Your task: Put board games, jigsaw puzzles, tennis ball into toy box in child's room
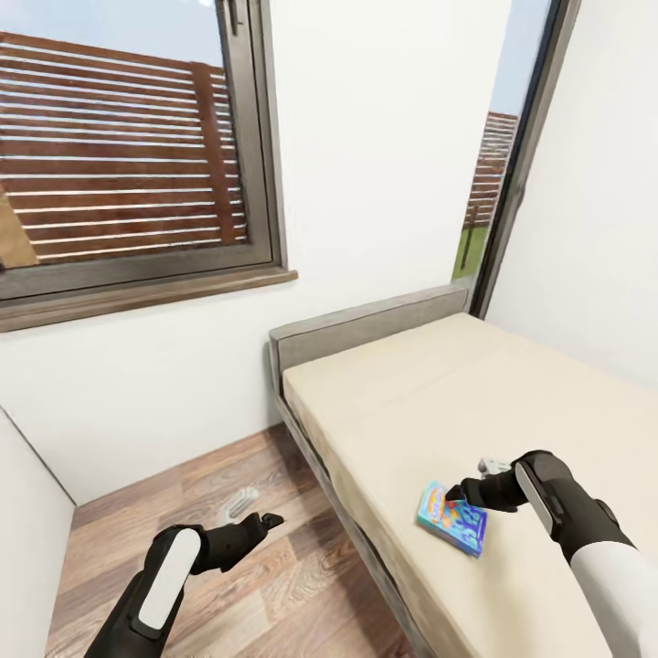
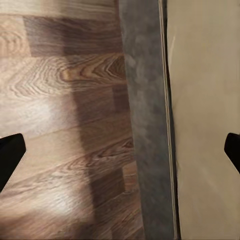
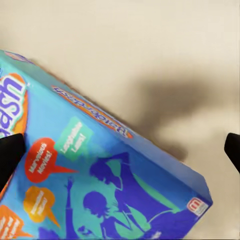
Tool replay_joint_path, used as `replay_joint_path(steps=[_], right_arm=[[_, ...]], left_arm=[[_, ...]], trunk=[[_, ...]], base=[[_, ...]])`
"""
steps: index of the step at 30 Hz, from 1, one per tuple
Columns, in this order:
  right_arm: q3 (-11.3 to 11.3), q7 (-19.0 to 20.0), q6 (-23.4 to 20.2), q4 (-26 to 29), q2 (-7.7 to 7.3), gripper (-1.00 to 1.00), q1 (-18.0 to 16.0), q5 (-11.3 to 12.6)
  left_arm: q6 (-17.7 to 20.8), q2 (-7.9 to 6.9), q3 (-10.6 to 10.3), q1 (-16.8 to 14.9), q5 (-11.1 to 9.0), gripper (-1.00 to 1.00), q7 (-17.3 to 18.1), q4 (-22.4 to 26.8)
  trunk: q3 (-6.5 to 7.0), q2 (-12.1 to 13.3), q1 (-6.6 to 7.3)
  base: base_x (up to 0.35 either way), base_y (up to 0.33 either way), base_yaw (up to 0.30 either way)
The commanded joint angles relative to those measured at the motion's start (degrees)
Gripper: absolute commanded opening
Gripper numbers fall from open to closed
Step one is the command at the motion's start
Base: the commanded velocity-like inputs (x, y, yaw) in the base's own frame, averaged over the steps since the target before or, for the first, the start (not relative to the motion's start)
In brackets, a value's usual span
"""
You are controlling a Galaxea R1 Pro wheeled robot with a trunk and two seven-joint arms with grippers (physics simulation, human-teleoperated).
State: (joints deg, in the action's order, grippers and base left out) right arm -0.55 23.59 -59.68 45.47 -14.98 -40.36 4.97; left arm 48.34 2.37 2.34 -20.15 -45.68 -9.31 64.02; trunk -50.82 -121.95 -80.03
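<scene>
- Head view: I see the blue board game (image 1: 451, 518) lying flat on the cream bed (image 1: 512, 402), near its left edge at the near end. My right claw (image 1: 454, 494) hovers just above the box's far edge; I cannot tell its spread from here. My left claw (image 1: 267, 522) hangs over the wood floor (image 1: 265, 567), left of the bed, well apart from the box.
- Left wrist view: fingertips (image 2: 11, 155) sit wide apart, spread over the floor and the grey bed frame (image 2: 145, 120).
- Right wrist view: fingertips (image 3: 10, 152) are spread wide, pinching nothing, with the blue board game (image 3: 110, 185) directly beneath on the mattress.
</scene>
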Motion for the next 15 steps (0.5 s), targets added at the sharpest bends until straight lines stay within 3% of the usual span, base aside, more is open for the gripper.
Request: replay_joint_path(steps=[1, 10, 15], right_arm=[[-0.06, -0.21, -0.32, 0.05, -0.01, 1.0, 0.02, 0.22], [-0.06, -0.21, -0.32, 0.05, 0.01, 1.0, 0.03, 0.22], [-0.06, -0.21, -0.32, 0.05, -0.03, 1.0, 0.02, 0.22]], left_arm=[[0.28, 0.06, 0.13, -0.05, -0.6, 1.0, -0.52, 0.04], [0.23, -0.01, 0.13, 0.01, -0.55, 1.0, -0.31, -0.19], [0.11, -0.05, 0.08, 0.18, -0.48, 1.0, -0.05, -0.36]], trunk=[[-0.06, -0.02, 0.01], [-0.06, -0.02, 0.01], [-0.06, -0.02, 0.01]], base=[[0.0, 0.0, 0.273], [0.0, 0.0, 0.272], [0.0, 0.0, 0.171]])
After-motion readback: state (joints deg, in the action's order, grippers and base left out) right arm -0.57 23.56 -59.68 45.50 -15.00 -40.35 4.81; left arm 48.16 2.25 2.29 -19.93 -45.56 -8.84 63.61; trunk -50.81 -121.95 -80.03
